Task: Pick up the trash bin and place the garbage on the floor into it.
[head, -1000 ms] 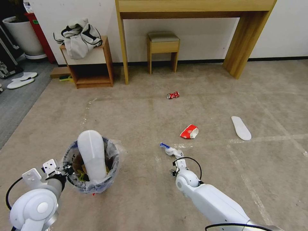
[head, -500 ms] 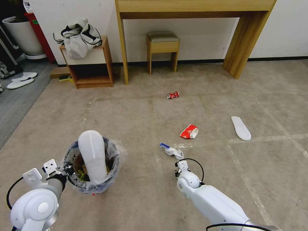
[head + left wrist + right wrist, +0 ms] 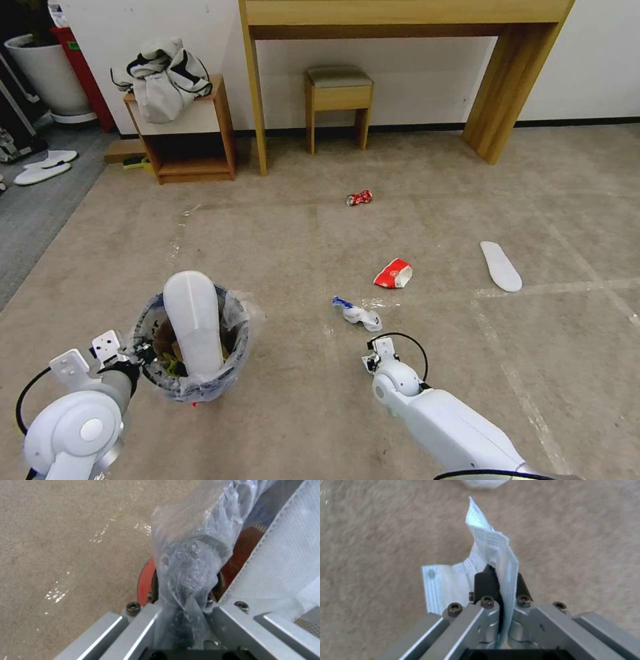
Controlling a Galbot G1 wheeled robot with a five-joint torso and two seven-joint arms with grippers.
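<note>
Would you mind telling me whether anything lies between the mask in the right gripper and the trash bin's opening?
Only bare carpet separates the right gripper, shut on the mask, from the trash bin held by the left gripper. A white insole standing in it occupies part of the opening.

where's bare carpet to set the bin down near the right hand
Bare carpet lies between the trash bin and the right hand. Ahead it is crowded: a crumpled scrap, then the paper cup.
</note>
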